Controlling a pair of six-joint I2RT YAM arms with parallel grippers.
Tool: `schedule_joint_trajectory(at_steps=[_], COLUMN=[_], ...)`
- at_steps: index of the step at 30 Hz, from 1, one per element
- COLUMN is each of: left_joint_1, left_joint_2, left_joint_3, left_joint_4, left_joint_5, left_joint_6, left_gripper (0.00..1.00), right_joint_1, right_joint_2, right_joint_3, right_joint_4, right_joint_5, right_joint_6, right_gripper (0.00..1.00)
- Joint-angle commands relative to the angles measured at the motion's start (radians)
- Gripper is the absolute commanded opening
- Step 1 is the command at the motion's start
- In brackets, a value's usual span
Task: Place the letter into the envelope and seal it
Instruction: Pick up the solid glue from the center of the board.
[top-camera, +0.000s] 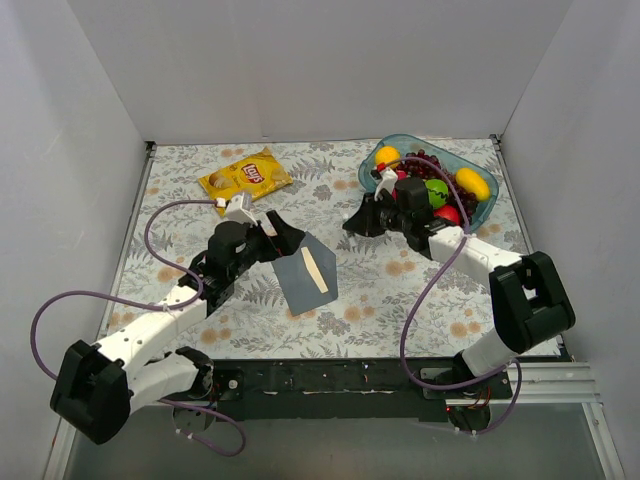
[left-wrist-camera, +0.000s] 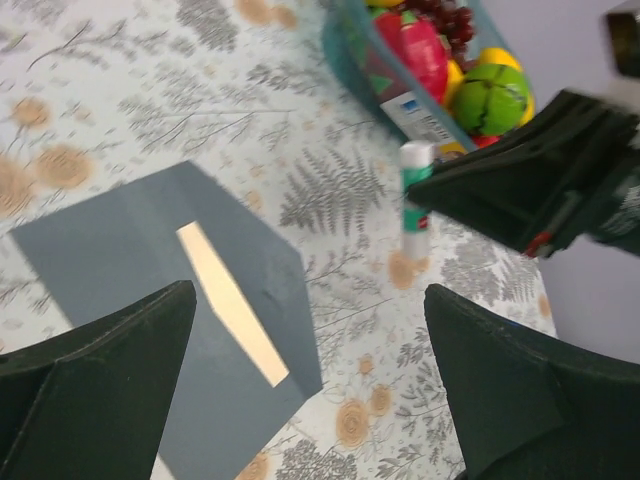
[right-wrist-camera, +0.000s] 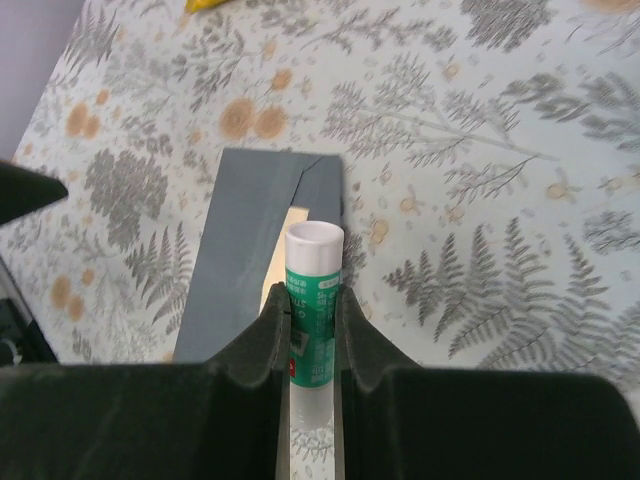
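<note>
The envelope (top-camera: 300, 272) lies flat on the bench (top-camera: 400, 300), with a sliver of the cream letter (top-camera: 315, 270) at its mouth. Just right of it, the right pincer (right-wrist-camera: 312, 305) clamps a glue stick (right-wrist-camera: 315, 255). The left pincer (left-wrist-camera: 306, 298), seemingly above the envelope, gapes wide.

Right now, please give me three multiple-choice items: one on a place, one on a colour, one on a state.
1. Where does the crisp bag lie? A. on the table's far side, left of the bowl; B. inside the bowl; C. at the near edge.
2. What colour is the envelope? A. red; B. white; C. grey-blue.
3. The right gripper is: A. open and empty; B. shut on the glue stick; C. open above the bowl.
Answers: 1 A, seen in the top view; 2 C, both wrist views agree; 3 B, its wrist view shows the stick clamped.
</note>
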Motion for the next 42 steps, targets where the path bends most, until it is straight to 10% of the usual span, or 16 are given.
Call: schedule_joint_trajectory(at_steps=[1, 42], left_joint_1=[-0.003, -0.214], left_joint_2=[-0.003, 0.284], left_joint_3=[0.056, 0.272], left_joint_4=[0.095, 0.213], left_joint_5=[0.117, 0.139], left_joint_6=[0.087, 0.239], left_gripper=[0.98, 0.74], right_joint_1=[-0.012, -0.023], right_joint_2=[-0.062, -0.117], right_joint_3=[-0.111, -0.234], right_joint_4=[0.288, 0.622], right_joint_5=[-0.150, -0.369], right_joint_6=[0.079, 0.454], right_gripper=[0.01, 0.01])
